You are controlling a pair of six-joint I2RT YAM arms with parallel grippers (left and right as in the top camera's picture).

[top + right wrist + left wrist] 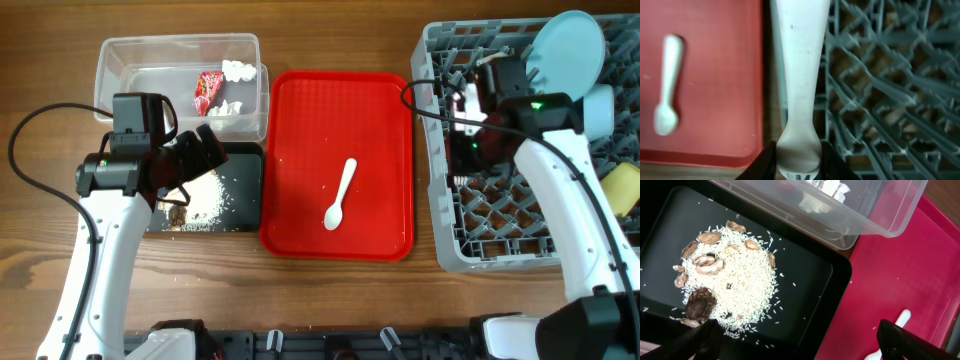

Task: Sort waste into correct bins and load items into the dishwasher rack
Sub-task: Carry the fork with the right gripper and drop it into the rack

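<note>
My right gripper point(468, 122) point(799, 150) is shut on a white plastic fork point(799, 75) and holds it over the left edge of the grey dishwasher rack point(500, 230), beside the red tray point(300, 120). A white spoon point(340, 195) point(667, 85) lies on that red tray. My left gripper point(205, 150) point(797, 340) hangs open and empty over the black tray point(245, 165), which holds rice and brown food scraps point(735, 275). The clear tub point(150, 65) contains a red wrapper point(208, 90) and white tissue pieces point(238, 70).
A light blue plate point(568, 45) stands upright in the rack's far right corner, with a pale bowl point(598, 108) and a yellow cup point(622, 188) below it. Bare wooden table lies in front of the trays.
</note>
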